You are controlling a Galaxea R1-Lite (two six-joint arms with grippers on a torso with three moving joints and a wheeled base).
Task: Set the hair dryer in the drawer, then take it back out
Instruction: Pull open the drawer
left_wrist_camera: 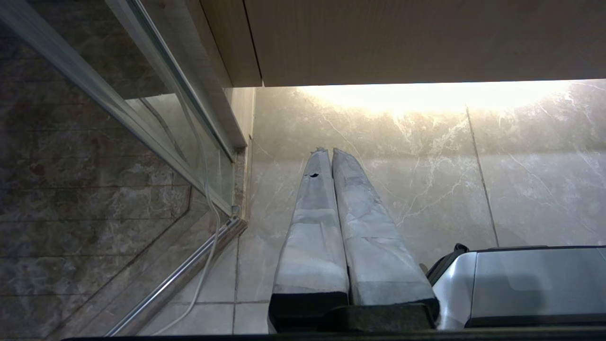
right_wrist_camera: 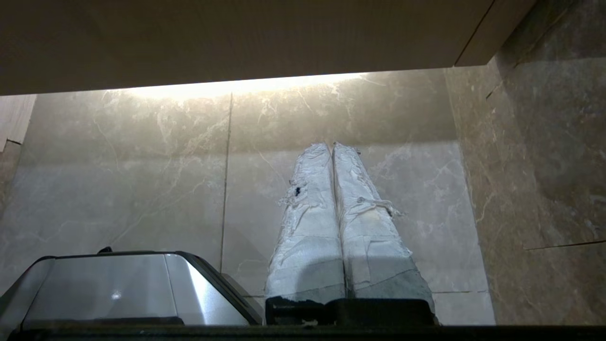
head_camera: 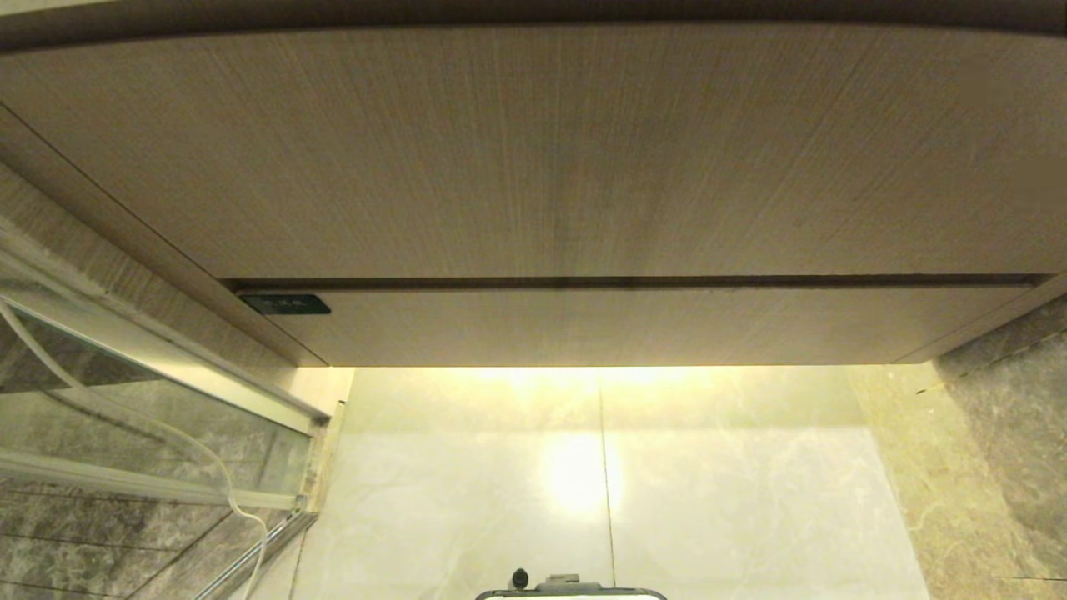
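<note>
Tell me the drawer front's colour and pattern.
Light beige wood grain, fine vertical streaks, on the drawer; clearest in the head view.

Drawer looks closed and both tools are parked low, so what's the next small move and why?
Probably raise the right tool toward the drawer front to pull it open. The drawer sits flush under the taller panel, no hair dryer is in view, and both the right and left tool are shut, empty, pointing mostly forward.

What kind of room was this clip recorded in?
Most likely a bathroom. A wall-hung wood-grain vanity cabinet with a closed drawer is lit from beneath, over marble floor tiles, and a glass shower door in a metal frame stands on the robot's left.
</note>
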